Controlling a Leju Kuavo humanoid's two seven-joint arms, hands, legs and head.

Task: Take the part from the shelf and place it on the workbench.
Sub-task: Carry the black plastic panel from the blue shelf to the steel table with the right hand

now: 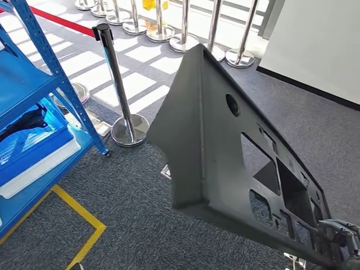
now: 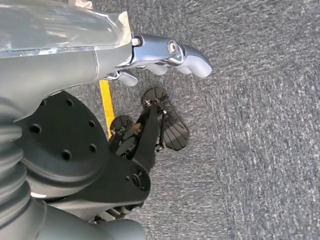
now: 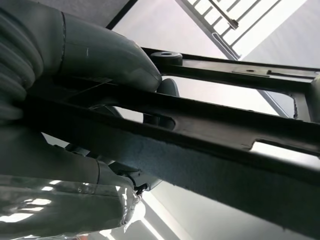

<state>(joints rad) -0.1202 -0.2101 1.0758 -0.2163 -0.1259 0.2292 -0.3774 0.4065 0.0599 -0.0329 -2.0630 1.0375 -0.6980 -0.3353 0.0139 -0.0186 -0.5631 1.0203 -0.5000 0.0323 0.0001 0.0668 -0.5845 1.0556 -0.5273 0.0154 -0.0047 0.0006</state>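
One large dark grey part [image 1: 220, 152], flat panel with a folded edge, a round hole and several angular cut-outs, held up in mid-air over grey carpet [image 1: 127, 214], tilted, broad end toward the camera. Gripped at its lower far corner by the right robot hand [image 1: 343, 236]; in the right wrist view, thumb and fingers of that robot hand [image 3: 113, 65] clamped around a bar of the part [image 3: 226, 135].

Left robot hand [image 2: 166, 55] hanging beside the body above the carpet [image 2: 264, 125], fingers loosely curled and close together, grasping nothing (released).

Blue metal shelf [image 1: 30, 84] at left, well apart from the part; something dark lying on a lower level, too shadowed to tell what. Yellow tape line [image 1: 80, 214] marked on the carpet beside the shelf, also seen in the left wrist view [image 2: 106, 102].

Chrome stanchion post [image 1: 118, 90] with red belt [image 1: 59, 19] standing between shelf and part, round base on the carpet. More chrome posts [image 1: 182, 28] in a row farther back, on a pale floor striped with sunlight. White wall panel [image 1: 322, 39] with dark skirting at far right.
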